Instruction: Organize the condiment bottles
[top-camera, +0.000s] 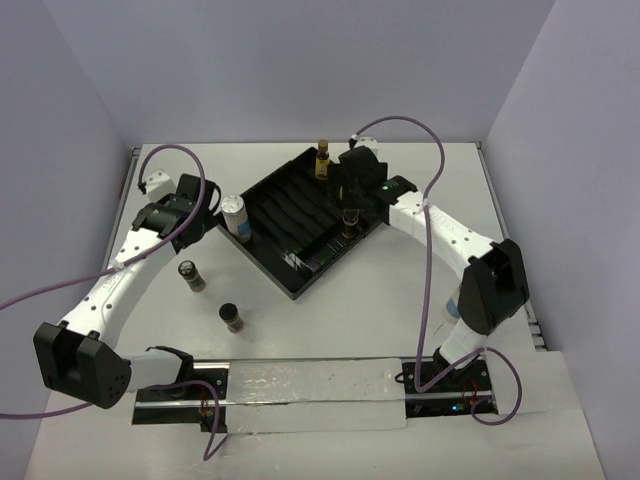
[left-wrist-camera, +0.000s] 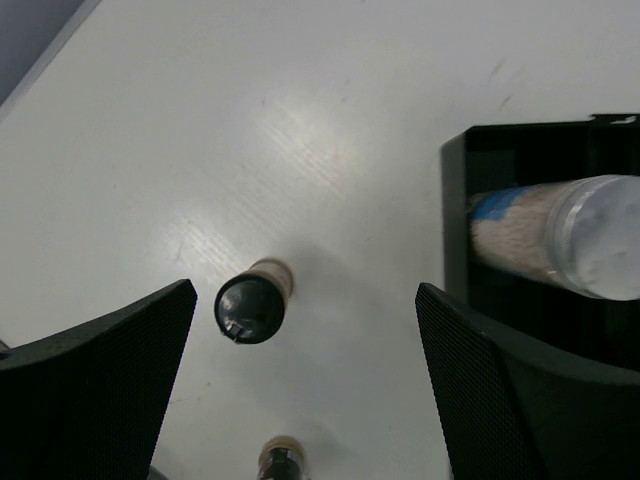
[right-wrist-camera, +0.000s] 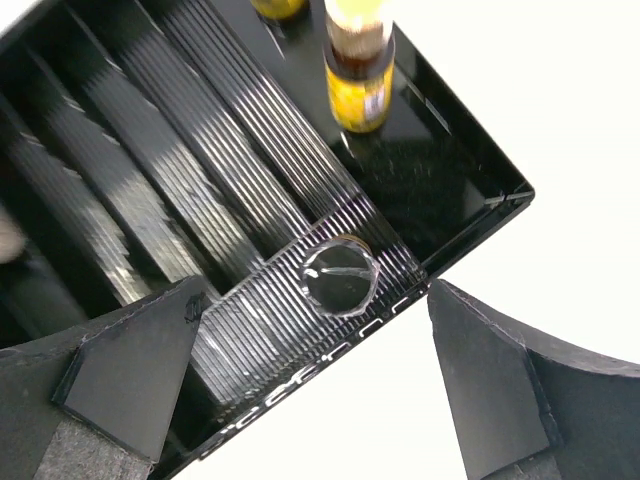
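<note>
Two amber bottles (right-wrist-camera: 358, 75), three dark (top-camera: 232, 316), two white-lidded (top-camera: 235, 213) — one tray (top-camera: 285, 205).

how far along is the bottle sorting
Partly done. An amber bottle, a small capped bottle and a white-lidded bottle stand in the tray. Nothing is held: the jaws of the left gripper and right gripper are open. Two dark bottles wait on the table.

I am looking at a glossy black tray (top-camera: 288, 203) with fine ridges on a white desk (top-camera: 350, 320). The bottle (top-camera: 323, 160) by the far edge is glowing amber-yellow. The tall bottle (top-camera: 234, 214) is showing a white lid and a blue label. A short bottle (top-camera: 190, 275) toward the left edge is showing dark with a black cap. My left fingers (left-wrist-camera: 100, 390) are showing black mesh.
</note>
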